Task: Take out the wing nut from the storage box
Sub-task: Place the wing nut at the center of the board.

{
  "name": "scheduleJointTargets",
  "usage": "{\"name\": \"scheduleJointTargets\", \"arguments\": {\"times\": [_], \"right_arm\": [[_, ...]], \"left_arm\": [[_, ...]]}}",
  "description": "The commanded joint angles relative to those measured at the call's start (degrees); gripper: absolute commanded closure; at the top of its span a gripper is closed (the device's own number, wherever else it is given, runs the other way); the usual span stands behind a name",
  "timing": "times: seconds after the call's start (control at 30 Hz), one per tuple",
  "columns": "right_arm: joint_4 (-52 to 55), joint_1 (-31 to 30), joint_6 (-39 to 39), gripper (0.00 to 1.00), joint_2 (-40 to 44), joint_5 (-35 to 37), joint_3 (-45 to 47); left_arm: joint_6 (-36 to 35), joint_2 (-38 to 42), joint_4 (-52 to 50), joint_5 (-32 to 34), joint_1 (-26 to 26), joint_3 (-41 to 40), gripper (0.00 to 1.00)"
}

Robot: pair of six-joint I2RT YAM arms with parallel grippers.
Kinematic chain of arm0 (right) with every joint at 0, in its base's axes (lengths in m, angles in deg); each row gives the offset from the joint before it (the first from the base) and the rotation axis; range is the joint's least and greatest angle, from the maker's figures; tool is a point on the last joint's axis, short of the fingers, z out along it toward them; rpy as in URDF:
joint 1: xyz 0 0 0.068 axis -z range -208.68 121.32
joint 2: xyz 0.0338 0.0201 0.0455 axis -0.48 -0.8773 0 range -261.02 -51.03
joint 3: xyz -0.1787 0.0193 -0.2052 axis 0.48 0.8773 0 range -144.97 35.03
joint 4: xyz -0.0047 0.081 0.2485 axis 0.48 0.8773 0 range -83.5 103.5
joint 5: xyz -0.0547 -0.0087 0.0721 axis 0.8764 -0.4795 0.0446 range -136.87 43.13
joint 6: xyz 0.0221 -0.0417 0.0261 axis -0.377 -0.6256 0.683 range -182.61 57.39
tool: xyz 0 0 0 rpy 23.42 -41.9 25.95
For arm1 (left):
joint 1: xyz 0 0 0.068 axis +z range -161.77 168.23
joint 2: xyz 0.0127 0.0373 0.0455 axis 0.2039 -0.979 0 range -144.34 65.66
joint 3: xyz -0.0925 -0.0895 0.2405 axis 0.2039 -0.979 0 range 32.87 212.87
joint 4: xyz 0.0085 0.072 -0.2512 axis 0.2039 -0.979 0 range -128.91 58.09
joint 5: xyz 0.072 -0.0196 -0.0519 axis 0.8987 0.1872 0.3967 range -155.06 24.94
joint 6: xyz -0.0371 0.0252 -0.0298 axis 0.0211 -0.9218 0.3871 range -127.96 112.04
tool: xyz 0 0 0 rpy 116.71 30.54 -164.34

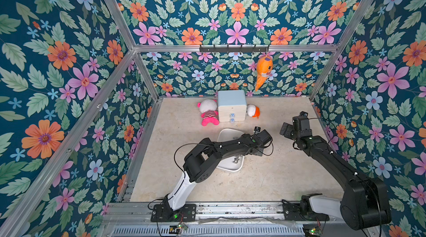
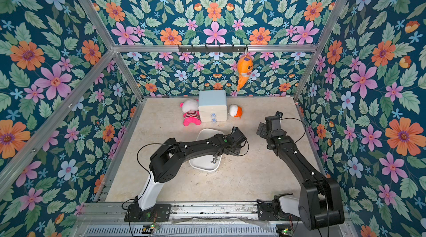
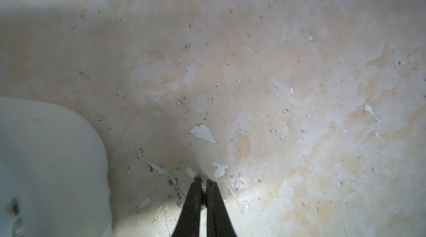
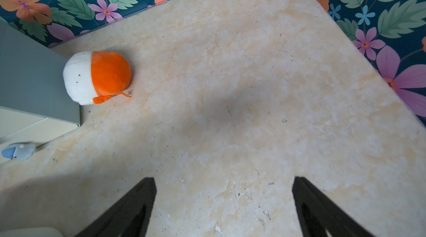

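Left claw clenched, low over table, beside storage box. Small metal pieces, perhaps wing nuts, inside box. Right claw released, spread wide.

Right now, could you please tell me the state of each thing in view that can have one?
Storage box: open-topped, small metal parts inside.
Left claw: shut, tips over the tabletop.
Right claw: open, empty.
Drawer cabinet: drawers shut.
Orange fish toy: hanging from the hook rack.
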State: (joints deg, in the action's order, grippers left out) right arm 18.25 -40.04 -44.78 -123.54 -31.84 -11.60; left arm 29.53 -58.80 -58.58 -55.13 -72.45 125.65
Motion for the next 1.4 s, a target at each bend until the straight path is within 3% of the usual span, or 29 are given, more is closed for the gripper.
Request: {"name": "scheduleJointTargets", "arguments": {"times": [0.0, 0.3, 0.5, 1.2, 1.37], "right_arm": [[-0.16, -0.03, -0.69, 0.02, -0.22, 0.09, -0.35], [-0.15, -0.06, -0.77, 0.02, -0.01, 0.00, -0.62], [-0.23, -0.11, -0.85, 0.02, -0.03, -0.02, -0.66], [-1.45, -0.06, -1.13, 0.02, 0.00, -0.70, 0.24], [-1.46, -0.04, -1.30, 0.02, 0.07, -0.68, 0.23]], "left_arm": [[0.74, -0.61, -1.71, 0.31, 0.14, -0.05, 1.00], [1.25, -0.79, -2.90, 0.71, 0.11, 0.58, 0.89], [0.15, 0.18, -6.81, 4.78, -0.47, 4.40, 0.91], [0.98, -4.77, -7.69, 2.28, -1.19, 7.96, 0.89], [1.52, -4.81, -7.78, 2.46, -1.19, 7.47, 0.77]]}}
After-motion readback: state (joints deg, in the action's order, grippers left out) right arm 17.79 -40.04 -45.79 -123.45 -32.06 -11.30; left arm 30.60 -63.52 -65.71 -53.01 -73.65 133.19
